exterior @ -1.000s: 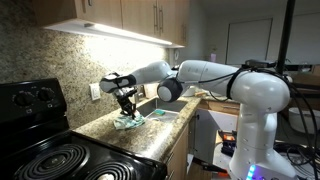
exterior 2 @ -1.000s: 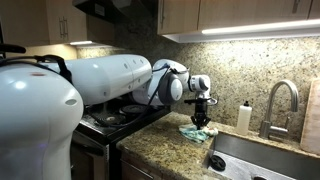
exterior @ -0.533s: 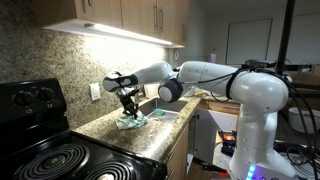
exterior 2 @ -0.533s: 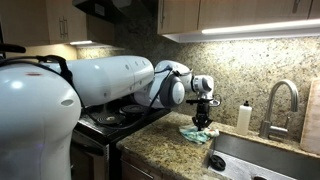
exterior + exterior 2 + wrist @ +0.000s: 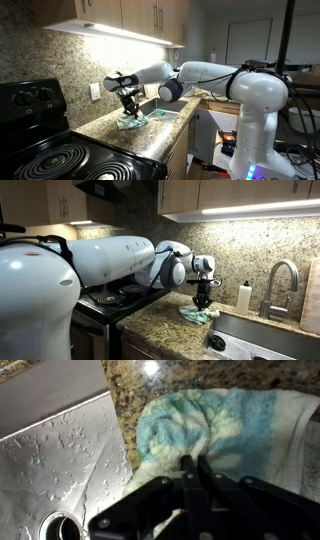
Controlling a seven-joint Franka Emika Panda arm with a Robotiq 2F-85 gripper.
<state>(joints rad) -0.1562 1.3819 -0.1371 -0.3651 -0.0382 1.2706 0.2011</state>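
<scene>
Pale blue-green terry, the cloth [image 5: 215, 425] lies bunched on the granite countertop [image 5: 200, 375] just beside the sink [image 5: 60, 450], its near edge close to the basin's rim. The gripper [image 5: 195, 461] leans at a tilt over it, jaws drawn together on a pucker of fabric at the cloth's middle, with folds radiating from the pinch. Compared with a second ago, almost nothing has moved. The jaws were already closed, the cloth keeps its shape beside the sink, and the wrist has edged only slightly sinkward. The grip looks settled, with the cloth not yet raised off the stone.
</scene>
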